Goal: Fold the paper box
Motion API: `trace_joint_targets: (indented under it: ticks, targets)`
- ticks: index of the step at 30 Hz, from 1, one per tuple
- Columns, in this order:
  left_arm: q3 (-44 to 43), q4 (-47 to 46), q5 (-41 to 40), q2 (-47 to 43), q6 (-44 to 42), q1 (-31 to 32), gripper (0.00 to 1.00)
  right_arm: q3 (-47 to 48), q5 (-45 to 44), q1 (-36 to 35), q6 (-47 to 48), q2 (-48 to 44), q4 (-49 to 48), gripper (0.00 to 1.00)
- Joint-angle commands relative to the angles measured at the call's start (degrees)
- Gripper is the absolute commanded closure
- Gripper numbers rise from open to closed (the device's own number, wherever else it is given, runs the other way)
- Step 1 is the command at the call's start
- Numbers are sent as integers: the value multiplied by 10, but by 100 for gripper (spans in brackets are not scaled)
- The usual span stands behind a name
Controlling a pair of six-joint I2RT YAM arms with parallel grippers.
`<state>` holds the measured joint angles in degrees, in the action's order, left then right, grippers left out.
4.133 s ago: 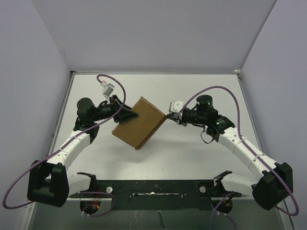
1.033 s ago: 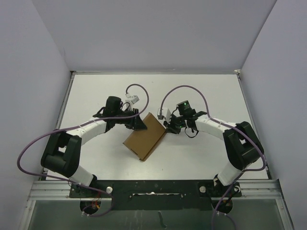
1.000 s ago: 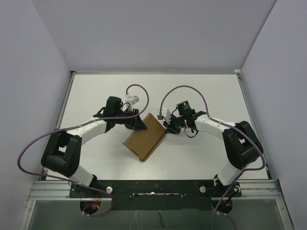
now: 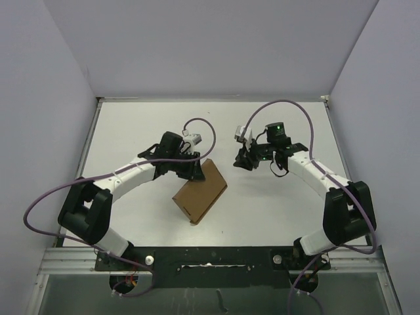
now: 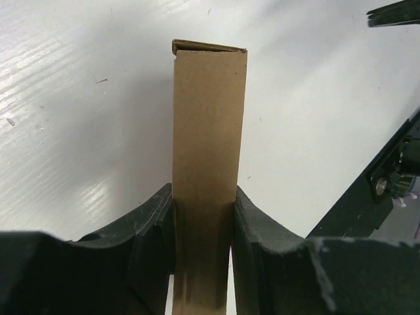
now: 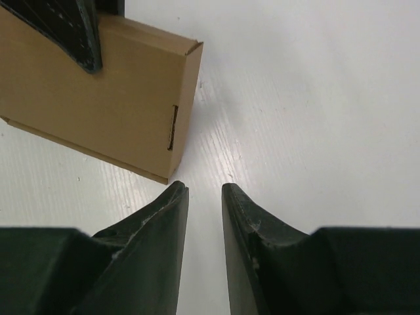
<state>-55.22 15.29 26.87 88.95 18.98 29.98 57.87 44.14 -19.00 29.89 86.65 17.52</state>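
While the left tool (image 5: 203, 194) clamps the paper box (image 4: 200, 191) near the middle of the table (image 4: 282, 203), the right tool (image 6: 205, 189) hangs slightly parted and empty at the box's two o'clock.

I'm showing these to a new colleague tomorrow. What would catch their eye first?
The brown paper box stands out first, thin and closed up, near the middle of the white table. The left gripper clamps it partway along its upper-left long edge, the fingers pressing on both faces. The right gripper hovers to the box's right, apart from it, jaws slightly open with nothing between them.
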Motion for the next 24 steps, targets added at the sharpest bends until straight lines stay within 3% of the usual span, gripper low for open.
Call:
trace_joint_targets:
  ticks: [1,12,24]
  targets:
    - [-35,95,-142,-14,-31,40,100,5,41,12,-23,-36,-20,71]
    - [-178,265,-315,78,-36,176,100,0,78,89,-51,-84,-25,71]
    - [-292,364,-412,200,-25,267,100,-6,127,177,-88,-121,-41,71]
